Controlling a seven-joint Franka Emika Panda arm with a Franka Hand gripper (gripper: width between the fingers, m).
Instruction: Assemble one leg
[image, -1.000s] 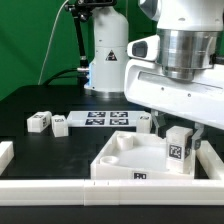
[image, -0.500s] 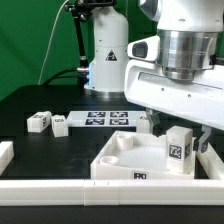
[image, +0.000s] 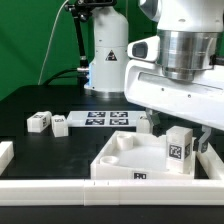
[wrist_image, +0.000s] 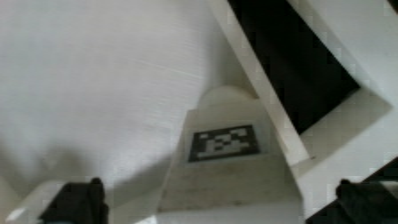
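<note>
- The leg (image: 178, 149), a small white block taller than it is wide, is seen standing upright at the corner of the white panel (image: 120, 158) nearest the exterior view's right, a black-and-white square tag carried on its facing side
- In the wrist view the same leg (wrist_image: 224, 150) is shown tapering away from the lens, its tag sharp against the pale plastic
- The gripper (wrist_image: 224, 200) is shown spread wide, its dark fingertips (wrist_image: 79, 199) set well apart on either side of the leg with nothing clasped between them
- A round socket is seen at the panel's other near corner
- Two more small white blocks (image: 48, 122) are seen lying on the black table (image: 40, 100) beside the marker board (image: 100, 119), at the exterior view's left
</note>
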